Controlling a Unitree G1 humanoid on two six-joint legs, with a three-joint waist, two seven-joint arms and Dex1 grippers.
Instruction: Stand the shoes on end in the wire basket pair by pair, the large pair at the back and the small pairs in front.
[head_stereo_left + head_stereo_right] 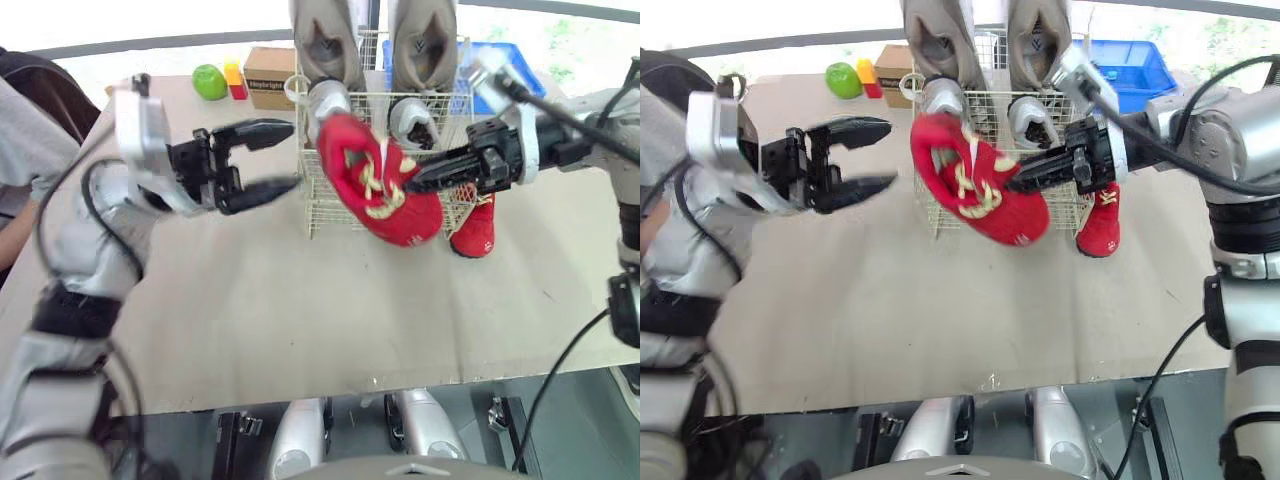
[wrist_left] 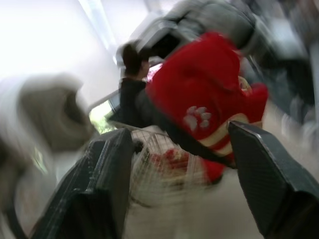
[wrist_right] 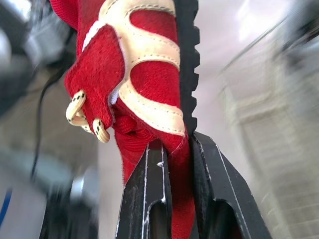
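You see the basket (image 1: 322, 205) far back on the table (image 1: 250, 320), big shoes (image 1: 325, 40) in its back. The held shoe (image 1: 385, 200) hangs before it; a second shoe (image 1: 476, 228) stands just right.

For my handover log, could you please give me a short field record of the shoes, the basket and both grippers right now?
right gripper: shut on a red shoe, held in the air in front of the wire basket
left gripper: open, hovering beside that shoe, holding nothing
other red shoe: on the table, outside the basket at its right side
basket back: large grey pair, on end
basket front: small grey pair
left to place: both red shoes
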